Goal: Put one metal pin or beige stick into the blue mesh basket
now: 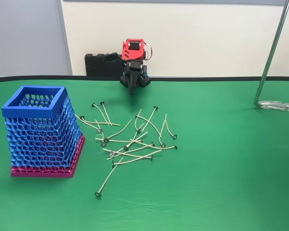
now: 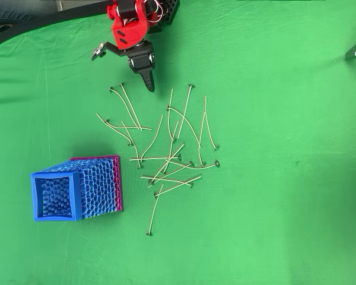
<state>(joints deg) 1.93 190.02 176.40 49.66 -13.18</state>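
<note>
Green bench [image 1: 221,159]: beige sticks [image 1: 135,139] scattered mid-surface; blue mesh basket [image 1: 41,132] upright near left edge; gripper [image 1: 131,94] narrow, holding nothing.

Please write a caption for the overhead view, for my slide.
Gripper poised above scattered beige sticks, blue mesh basket nearby.

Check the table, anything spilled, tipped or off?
Nothing looks damaged or tipped. The blue mesh basket stands upright on the green table. The beige sticks lie in a loose crisscrossed scatter beside it, several overlapping. The gripper hangs near the pile's far edge, holding nothing.
</note>
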